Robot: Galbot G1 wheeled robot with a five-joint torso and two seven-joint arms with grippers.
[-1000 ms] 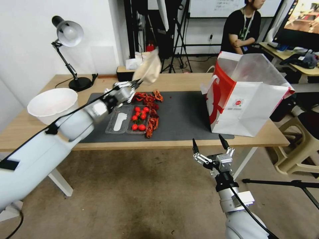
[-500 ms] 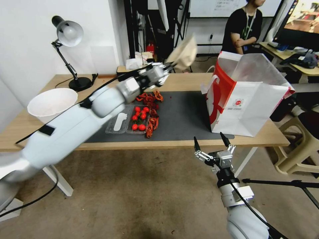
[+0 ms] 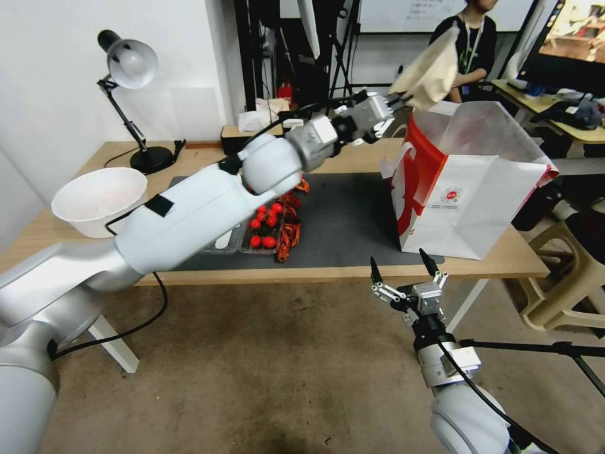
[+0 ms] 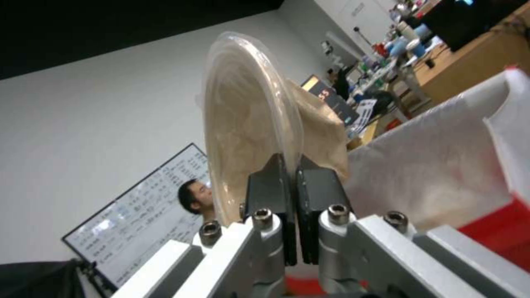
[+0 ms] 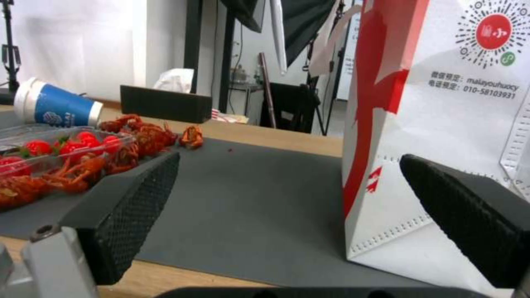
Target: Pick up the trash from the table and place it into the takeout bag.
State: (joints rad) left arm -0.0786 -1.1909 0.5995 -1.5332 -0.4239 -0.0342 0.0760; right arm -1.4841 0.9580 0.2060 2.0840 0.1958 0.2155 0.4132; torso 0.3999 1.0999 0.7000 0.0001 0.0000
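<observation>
Left gripper (image 3: 396, 99) is seen from the head, raised at the end of a long outstretched arm, its fingers pinched on the rim of the beige lidded bowl (image 3: 430, 68). That bowl is carried tipped on edge, its flat face turned sideways and its long line slanting up and away from the gripper, just over the near rim of the takeout bag (image 3: 469, 189). The bag is stood upright at the right end of the dark grey mat (image 3: 346, 214) on the light-wood table (image 3: 353, 157), white front, red side, silvery lining showing at the open mouth. A clear tray of red tomatoes (image 3: 265, 230) with crayfish shells (image 3: 287, 236) beside it is left on the mat, and a white bowl (image 3: 101, 198) further left. Right gripper (image 3: 403, 268) is held low in front of the table edge, fingers spread wide, nothing between them.

Left wrist view: two black pads (image 4: 268, 194) are pressed nearly together on the thin clear lid edge of the beige lidded bowl (image 4: 248, 120), a round, glossy disc over a matt beige body. The takeout bag (image 4: 442, 165) lies close behind.

Right wrist view: textured black fingers (image 5: 130, 207) are parted wide, empty, facing the takeout bag (image 5: 458, 124); a blue paper cup (image 5: 55, 108) is lying on its side behind the tray
</observation>
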